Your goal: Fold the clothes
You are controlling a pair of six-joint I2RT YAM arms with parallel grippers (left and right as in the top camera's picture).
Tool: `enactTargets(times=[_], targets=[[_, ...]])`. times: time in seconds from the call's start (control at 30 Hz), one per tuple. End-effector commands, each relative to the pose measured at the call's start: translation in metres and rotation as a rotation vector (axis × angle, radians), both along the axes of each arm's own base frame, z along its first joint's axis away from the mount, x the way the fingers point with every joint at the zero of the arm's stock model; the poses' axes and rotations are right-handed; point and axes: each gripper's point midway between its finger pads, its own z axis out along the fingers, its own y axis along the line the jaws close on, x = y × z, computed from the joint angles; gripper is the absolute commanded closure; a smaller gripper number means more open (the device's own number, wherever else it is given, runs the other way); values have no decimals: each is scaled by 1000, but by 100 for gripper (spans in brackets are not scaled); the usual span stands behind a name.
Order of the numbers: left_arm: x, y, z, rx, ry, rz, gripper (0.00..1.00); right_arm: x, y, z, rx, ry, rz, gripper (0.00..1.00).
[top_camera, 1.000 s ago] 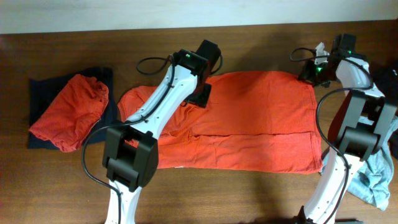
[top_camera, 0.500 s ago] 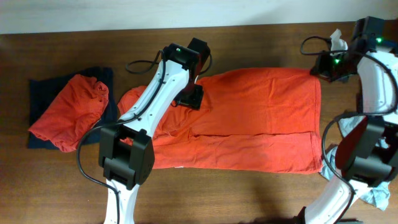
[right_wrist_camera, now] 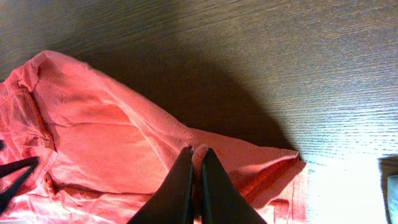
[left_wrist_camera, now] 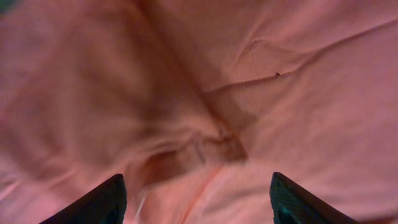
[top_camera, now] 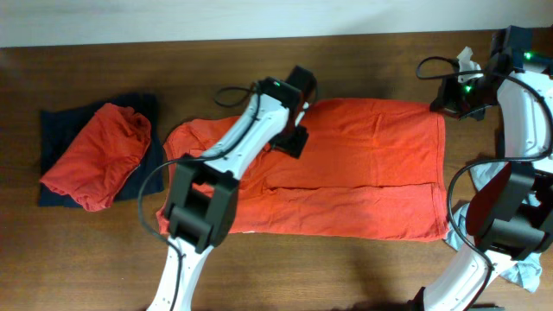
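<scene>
Shirt (top_camera: 363, 173) lies spread across the middle of the table (top_camera: 104, 259), its long axis running left to right with the hem end at the right. One lengthwise fold looks made, and I judge the cross folds are left to do. My right gripper (right_wrist_camera: 198, 163) is clenched on its far right corner, and my left gripper (left_wrist_camera: 196, 199) hangs released over its far left part.

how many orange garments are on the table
2. The spread orange shirt lies mid-table; the crumpled orange garment sits on a navy cloth at left. Others may hide underneath.
</scene>
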Motion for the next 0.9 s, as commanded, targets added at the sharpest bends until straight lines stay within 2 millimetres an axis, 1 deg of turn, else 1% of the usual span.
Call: enactTargets(times=[0.0, 0.07, 0.17, 0.2, 0.37, 0.47, 0.53, 0.67, 0.77, 0.83, 0.87], targets=[[5, 0, -11, 61, -35, -44, 30, 2, -3, 5, -17, -23, 5, 96], [9, -4, -10, 56, -59, -49, 36, 3, -4, 6, -18, -28, 4, 96], [16, -6, -11, 72, -98, -49, 38, 5, -5, 6, -21, -37, 5, 96], [17, -5, -14, 88, -105, -50, 39, 6, -5, 7, -22, -39, 4, 96], [14, 1, -28, 130, -81, -53, 40, 6, -5, 7, -23, -41, 4, 96], [12, 3, -29, 141, -72, -53, 47, 6, -5, 7, -24, -41, 4, 96], [12, 5, -28, 155, -74, -54, 49, 6, -5, 7, -26, -40, 4, 96], [9, 13, -27, 193, -67, -55, 67, 6, -6, 7, -27, -41, 4, 96], [8, 14, -22, 202, -59, -56, 80, 6, -6, 7, -27, -41, 4, 96], [10, 16, -16, 215, -69, -54, 86, 6, -6, 7, -27, -41, 4, 96], [13, 17, -7, 227, -83, -53, 87, 6, -6, 7, -27, -41, 4, 96]])
